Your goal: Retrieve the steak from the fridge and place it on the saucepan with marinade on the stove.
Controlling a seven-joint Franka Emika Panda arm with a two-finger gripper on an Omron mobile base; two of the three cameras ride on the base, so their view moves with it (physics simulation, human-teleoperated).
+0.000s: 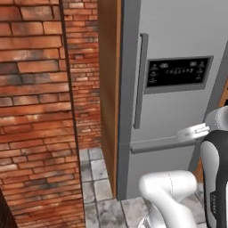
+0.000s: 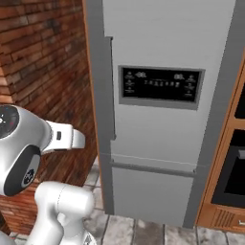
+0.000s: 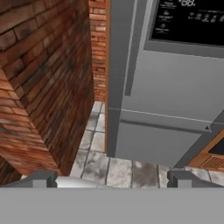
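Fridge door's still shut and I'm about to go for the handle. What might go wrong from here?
The handle sits at the door's edge near the brick wall, so the arm has little room on that side. The gripper, jaws open, is well short of the fridge; a misjudged reach could hit the display panel.

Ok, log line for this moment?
phase: approach | fridge: door shut | handle: untouched | pincer: open, empty, short of fridge

grey stone-tile floor (image 3: 98, 164), fridge (image 3: 170, 113) standing on it
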